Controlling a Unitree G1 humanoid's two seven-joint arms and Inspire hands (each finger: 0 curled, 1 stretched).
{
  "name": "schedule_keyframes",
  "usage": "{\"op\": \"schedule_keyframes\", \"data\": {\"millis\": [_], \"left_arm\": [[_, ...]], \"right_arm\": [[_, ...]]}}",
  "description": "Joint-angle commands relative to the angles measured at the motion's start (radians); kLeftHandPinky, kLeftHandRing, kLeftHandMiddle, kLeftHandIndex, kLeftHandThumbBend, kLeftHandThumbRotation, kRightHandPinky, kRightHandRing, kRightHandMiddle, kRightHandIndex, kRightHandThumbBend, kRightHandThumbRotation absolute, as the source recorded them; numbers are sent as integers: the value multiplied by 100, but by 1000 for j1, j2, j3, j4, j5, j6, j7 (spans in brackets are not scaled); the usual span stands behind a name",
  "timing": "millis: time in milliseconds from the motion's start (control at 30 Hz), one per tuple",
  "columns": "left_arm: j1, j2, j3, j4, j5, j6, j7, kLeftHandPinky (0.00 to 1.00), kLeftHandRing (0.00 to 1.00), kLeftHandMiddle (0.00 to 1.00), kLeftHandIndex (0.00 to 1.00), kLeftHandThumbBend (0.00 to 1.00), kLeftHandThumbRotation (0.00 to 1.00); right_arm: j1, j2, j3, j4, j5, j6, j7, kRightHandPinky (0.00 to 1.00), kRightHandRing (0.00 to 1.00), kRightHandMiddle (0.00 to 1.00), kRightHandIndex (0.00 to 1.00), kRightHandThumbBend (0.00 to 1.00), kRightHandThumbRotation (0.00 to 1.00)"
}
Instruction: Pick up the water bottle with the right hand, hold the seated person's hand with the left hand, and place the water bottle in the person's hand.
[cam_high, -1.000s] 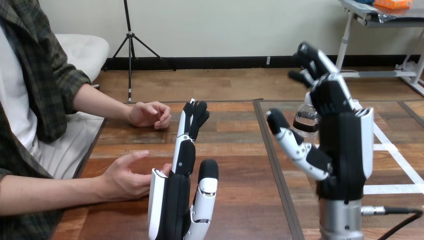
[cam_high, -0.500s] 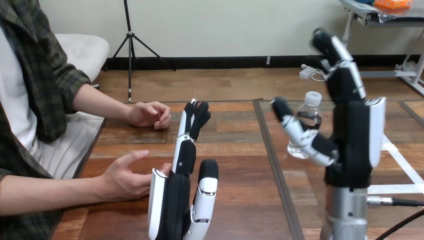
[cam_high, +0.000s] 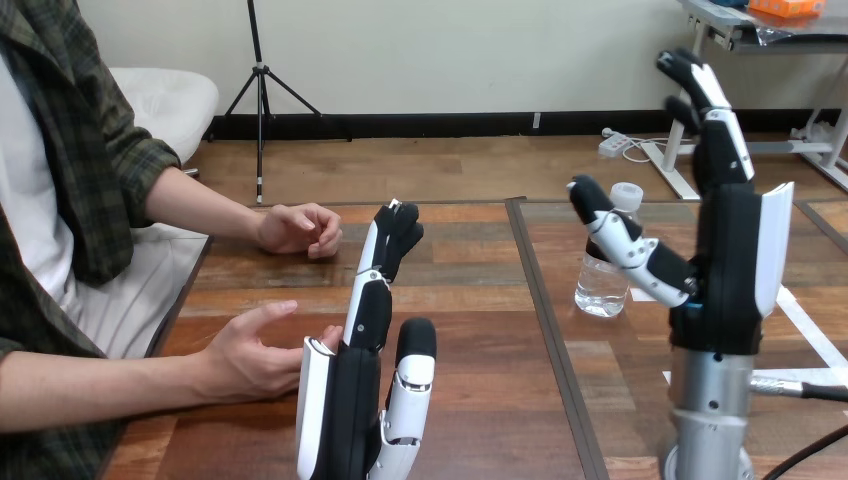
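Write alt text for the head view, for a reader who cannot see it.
The robot's open right hand is raised beside an upright water bottle on the wooden table. Its open left hand stands beside the person's nearer hand.

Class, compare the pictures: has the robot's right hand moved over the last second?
Yes. The right hand has shifted rightward, away from the table's dark seam, uncovering the water bottle.
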Motion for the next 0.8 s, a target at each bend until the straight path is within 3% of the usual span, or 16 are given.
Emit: {"op": "schedule_keyframes", "data": {"millis": [0, 367, 767], "left_arm": [[24, -79, -21, -39, -15, 4, -2, 98, 91, 93, 96, 25, 100], [27, -74, -17, -40, -4, 2, 1, 98, 92, 94, 97, 25, 100], [27, -70, -19, -38, -11, 0, -7, 99, 92, 95, 99, 26, 100]], "right_arm": [[-94, -36, -1, 46, -13, 14, -37, 91, 94, 91, 84, 75, 41], [-139, -76, 11, 130, -10, 47, -86, 99, 98, 93, 85, 79, 44], [-197, -105, 18, 218, 24, 103, -94, 100, 100, 98, 87, 82, 41]]}}
